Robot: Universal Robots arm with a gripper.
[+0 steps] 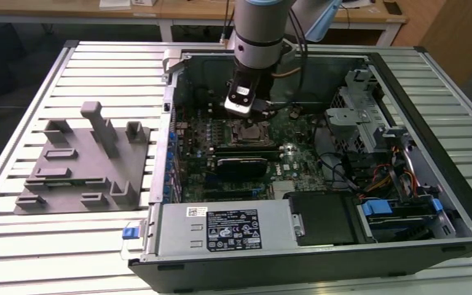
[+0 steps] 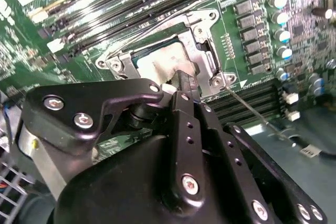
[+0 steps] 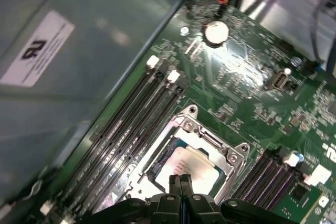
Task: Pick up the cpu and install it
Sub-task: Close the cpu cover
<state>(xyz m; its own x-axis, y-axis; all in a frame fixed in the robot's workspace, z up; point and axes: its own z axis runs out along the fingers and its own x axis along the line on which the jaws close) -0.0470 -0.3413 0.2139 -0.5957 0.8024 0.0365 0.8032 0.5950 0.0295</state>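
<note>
The cpu (image 3: 190, 163), a small pale silver square, lies inside the open metal socket frame (image 3: 209, 139) on the green motherboard; in the second wrist view the cpu (image 2: 159, 64) sits in the same frame (image 2: 203, 45). My gripper (image 3: 181, 182) hangs directly over it, its two black fingers pressed together with nothing between them, tips at the chip's near edge. Whether they touch it I cannot tell. In the exterior view the gripper (image 1: 248, 115) reaches down into the computer case just above the socket (image 1: 248, 134).
A grey plastic tray with upright posts (image 1: 84, 163) lies on the slatted table at the exterior view's left. Memory slots (image 3: 131, 124) flank the socket. A black rectangular component (image 1: 240, 165), the power supply (image 1: 219, 230), cables (image 1: 359, 172) and a drive cage (image 1: 367, 123) crowd the case.
</note>
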